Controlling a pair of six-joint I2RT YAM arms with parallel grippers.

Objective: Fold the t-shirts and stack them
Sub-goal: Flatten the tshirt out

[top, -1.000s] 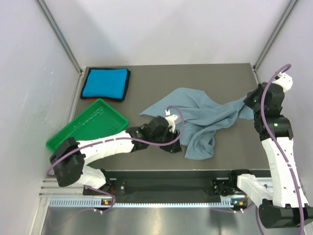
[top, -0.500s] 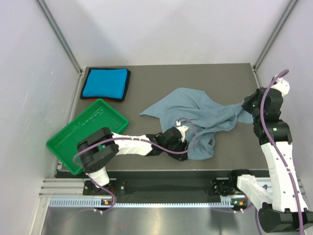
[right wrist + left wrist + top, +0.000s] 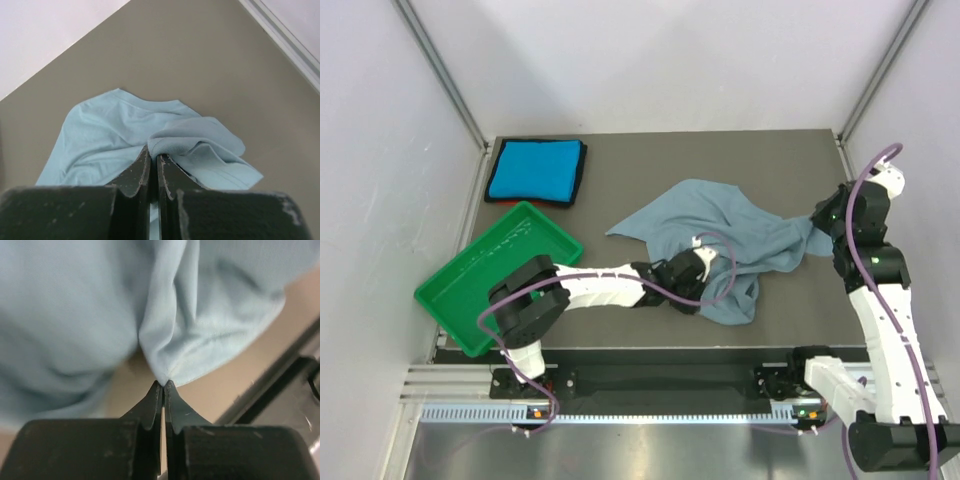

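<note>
A large grey-blue t-shirt (image 3: 725,235) lies crumpled across the middle of the table. My left gripper (image 3: 705,290) is shut on its near hem; in the left wrist view the cloth (image 3: 190,335) bunches into the closed tips of that gripper (image 3: 164,384). My right gripper (image 3: 817,219) is shut on the shirt's right corner; in the right wrist view a fold (image 3: 185,140) sits pinched at the tips of this gripper (image 3: 153,156). A turquoise t-shirt (image 3: 535,170) with dark edging lies folded at the far left corner.
A green plastic tray (image 3: 485,275) sits at the left near edge, beside the left arm. The table's near edge and its metal rail (image 3: 280,375) run close behind the left gripper. Grey walls enclose the table on three sides.
My left arm reached right along the near edge to the shirt's hem and its jaws closed on the cloth. The right arm drew slightly back, still holding the corner.
</note>
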